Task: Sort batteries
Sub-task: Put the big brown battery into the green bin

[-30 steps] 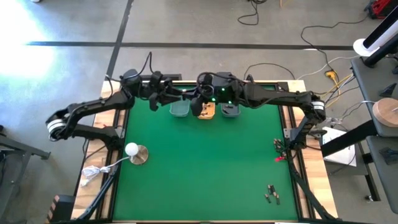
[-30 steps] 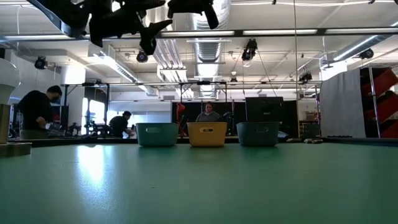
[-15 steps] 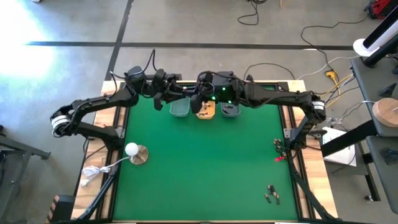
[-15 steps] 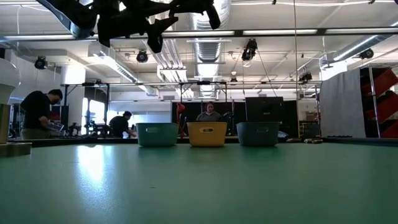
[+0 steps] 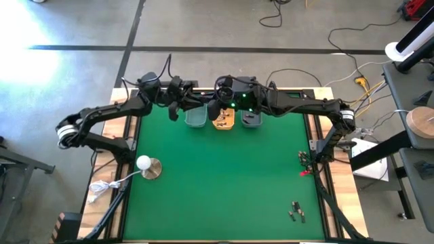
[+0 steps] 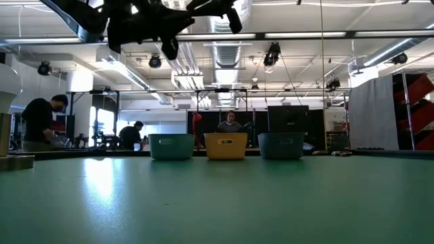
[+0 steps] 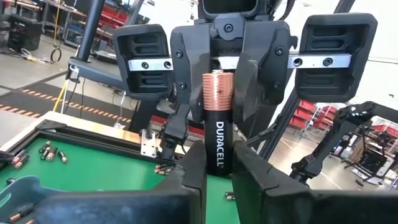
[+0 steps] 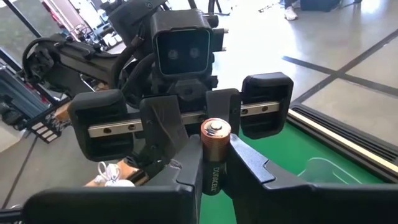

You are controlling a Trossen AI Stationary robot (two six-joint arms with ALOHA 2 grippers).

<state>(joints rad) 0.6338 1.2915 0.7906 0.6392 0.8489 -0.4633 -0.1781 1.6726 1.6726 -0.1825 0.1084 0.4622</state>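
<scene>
A copper-and-black battery (image 7: pixel 216 118) stands upright in the air over the far row of trays, and both grippers are shut on it from opposite sides. My left gripper (image 7: pixel 217 163) reaches in from the table's left and my right gripper (image 8: pixel 211 163) from the right. Seen from above they meet at the teal tray (image 5: pixel 224 120), left gripper (image 5: pixel 201 106) against right gripper (image 5: pixel 217 108). Several loose batteries (image 5: pixel 296 211) lie on the mat near the front right corner. My left gripper pinches the battery's black body (image 7: pixel 219 167), low on it, between its two fingers. The fingers (image 7: pixel 189 168) lie level, coming from the table's left, across the battery. The battery stands upright, copper end (image 7: pixel 216 84) up, clear of the trays. My right gripper pinches the same battery on its black body (image 8: pixel 211 175), below the copper end (image 8: pixel 214 134), between its two fingers. The fingers (image 8: pixel 245 165) come in about level from the table's right, facing the left gripper. The battery is upright and lifted clear.
Three small trays stand in a row at the far edge: a teal one (image 6: pixel 171 146), a yellow one (image 6: pixel 226 146) and a grey-blue one (image 6: pixel 281 145). A white ball on a round base (image 5: pixel 145 165) stands at the left. Red and black clips (image 5: pixel 303 164) lie at the right edge.
My left gripper has moved a little toward the table's right, up to the battery that my right gripper holds still, and has shut on it. Both wrists have rolled slightly. The battery stays in the air above the trays.
</scene>
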